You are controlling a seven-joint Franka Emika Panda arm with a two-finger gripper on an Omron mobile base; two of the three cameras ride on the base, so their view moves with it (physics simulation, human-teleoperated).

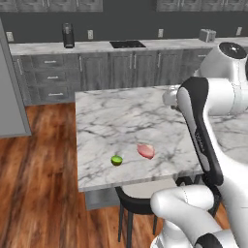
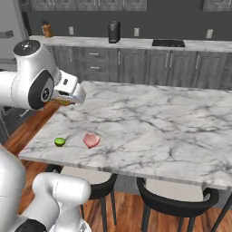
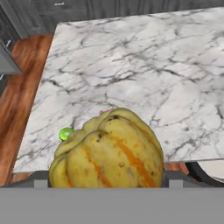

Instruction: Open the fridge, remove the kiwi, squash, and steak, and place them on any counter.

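I hold the white arm raised and folded at the elbow, forearm reaching forward and the wrist tipped downward. My gripper (image 2: 67, 100) sits beside the big wrist joint in the right base view, jaws spread wide and clamped around the squash (image 3: 109, 151), which hangs above the counter (image 2: 149, 118).

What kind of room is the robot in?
It looks like a kitchen. There's a big marble counter with stools under it, dark cabinets along the wall, and a cooktop set into the far counter.
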